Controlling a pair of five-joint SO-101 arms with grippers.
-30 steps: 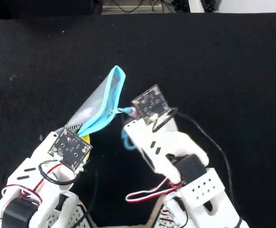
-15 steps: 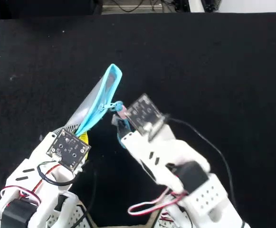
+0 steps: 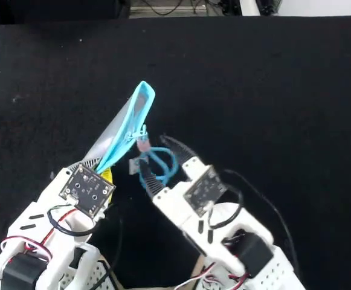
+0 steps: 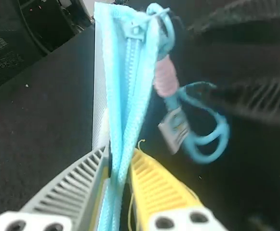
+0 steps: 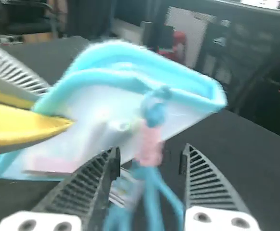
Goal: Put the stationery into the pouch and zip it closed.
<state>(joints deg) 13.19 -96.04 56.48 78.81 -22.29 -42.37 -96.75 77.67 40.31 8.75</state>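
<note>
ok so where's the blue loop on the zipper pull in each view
high view: blue loop near centre, between the right gripper's fingers
left wrist view: blue loop dangles beside the zipper
right wrist view: blue loop hangs between that gripper's fingers
shared landmark: the pink bead on the loop's cord

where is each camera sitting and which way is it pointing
High view: fixed above the table, looking down; both arms enter from the bottom edge, meeting at the pouch.
Left wrist view: on the left arm, looking along the left hand, shut on the pouch's zipper end.
Right wrist view: on the right arm, looking past the open right hand at the zipper pull.
Shared: all three show the pouch and zipper pull.
</note>
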